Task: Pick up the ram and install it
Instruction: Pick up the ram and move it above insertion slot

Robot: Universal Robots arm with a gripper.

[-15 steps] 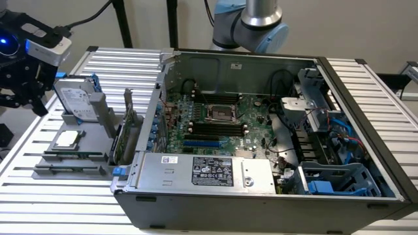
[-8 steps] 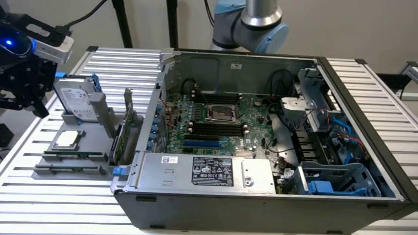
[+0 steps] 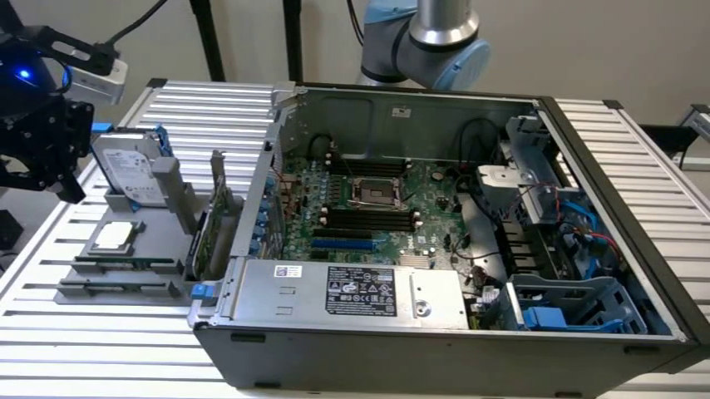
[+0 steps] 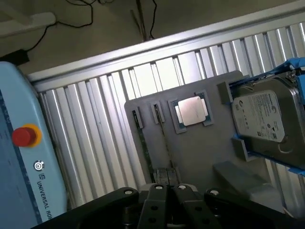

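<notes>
Up at the exterior view's left edge: black claw [image 3: 45,176], hanging over the slatted metal counter [image 3: 100,349], beside the hard drive [image 3: 128,170] and apart from everything on the grey fixture [image 3: 69,293]. Released or clenched: clenched. On that fixture, toward the front: the ram [image 3: 125,264], two dark sticks lying edge-on in parallel slots, one just behind the other. Directly behind them, a square silver processor chip [image 3: 115,235]; further back, the hard drive propped upright in its blue bracket. Between fixture and open computer case [image 3: 621,166], an expansion card [image 3: 219,212] standing on edge. Inside the case: green motherboard [image 3: 427,187] with a row of black memory slots [image 3: 367,220], and a power supply [image 3: 344,291] along the front wall. Behind the case, the grey-and-blue arm [image 3: 438,37].

From the wrist view: claw [image 4: 169,191] over one end of the fixture [image 4: 200,152], well above the near ends of the ram [image 4: 164,140]. Both sticks seated in their slots, side by side, running away from the claw. Beyond them the processor chip [image 4: 192,111]; next to it the hard drive [image 4: 264,119]. Off the counter [image 4: 95,119], a pale blue unit with a red button [image 4: 21,136].
</notes>
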